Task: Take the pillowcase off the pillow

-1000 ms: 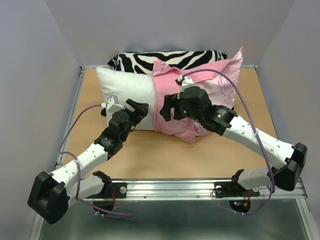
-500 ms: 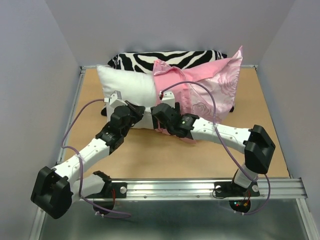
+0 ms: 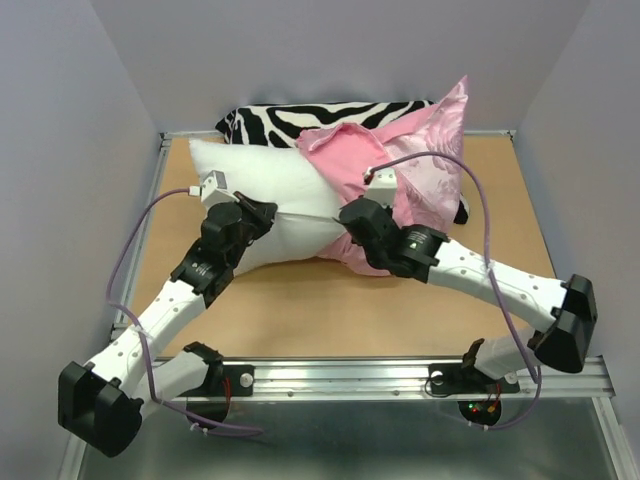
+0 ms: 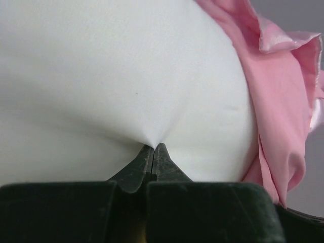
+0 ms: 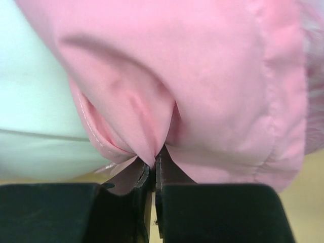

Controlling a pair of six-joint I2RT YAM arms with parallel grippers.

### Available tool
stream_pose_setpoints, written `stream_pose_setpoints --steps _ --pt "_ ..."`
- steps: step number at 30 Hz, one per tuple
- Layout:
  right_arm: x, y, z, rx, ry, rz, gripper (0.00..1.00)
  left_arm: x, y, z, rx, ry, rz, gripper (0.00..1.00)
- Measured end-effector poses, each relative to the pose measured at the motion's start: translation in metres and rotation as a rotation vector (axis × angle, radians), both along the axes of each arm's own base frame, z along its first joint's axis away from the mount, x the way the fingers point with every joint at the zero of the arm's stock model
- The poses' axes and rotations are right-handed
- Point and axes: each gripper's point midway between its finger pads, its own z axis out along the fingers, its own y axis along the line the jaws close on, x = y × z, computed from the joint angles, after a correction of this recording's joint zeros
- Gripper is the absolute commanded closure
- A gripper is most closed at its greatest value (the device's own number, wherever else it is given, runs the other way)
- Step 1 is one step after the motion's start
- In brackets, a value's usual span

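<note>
The white pillow point(image 3: 275, 190) lies across the middle of the table, its right half inside the shiny pink pillowcase point(image 3: 420, 165). My left gripper point(image 3: 262, 212) is shut on a pinch of the pillow's white cloth point(image 4: 126, 81), which puckers at the fingertips. The pillowcase point(image 4: 288, 101) shows at the right of the left wrist view. At the near edge of the cover's open end, my right gripper point(image 3: 352, 222) is shut on a fold of the pillowcase point(image 5: 202, 76). White pillow point(image 5: 30, 101) shows to the left of that fold. The cover's far corner stands up at the back right.
A black-and-white zebra-striped cushion point(image 3: 300, 118) lies behind the pillow against the back wall. A raised metal rail point(image 3: 150, 220) borders the table on the left, and another runs along the near edge. Purple cables loop above both arms.
Both grippers have closed, the left on the pillow and the right on the pillowcase. The pillowcase has slid right, baring more white pillow, and its far corner has risen.
</note>
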Motion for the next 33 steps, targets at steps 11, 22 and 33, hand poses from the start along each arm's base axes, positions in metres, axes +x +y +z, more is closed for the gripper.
stream_pose_setpoints --steps 11,22,33 --pt "0.004 -0.103 0.035 0.066 -0.034 -0.196 1.0 -0.005 0.045 0.007 0.017 0.066 0.031 1.0" --pt "-0.011 -0.091 0.05 0.141 0.0 -0.09 0.99 0.021 0.098 0.038 -0.055 0.073 0.066 1.0" --pt "-0.014 -0.045 0.009 0.161 0.13 0.118 0.97 0.037 0.084 0.003 0.071 0.162 -0.005 0.45"
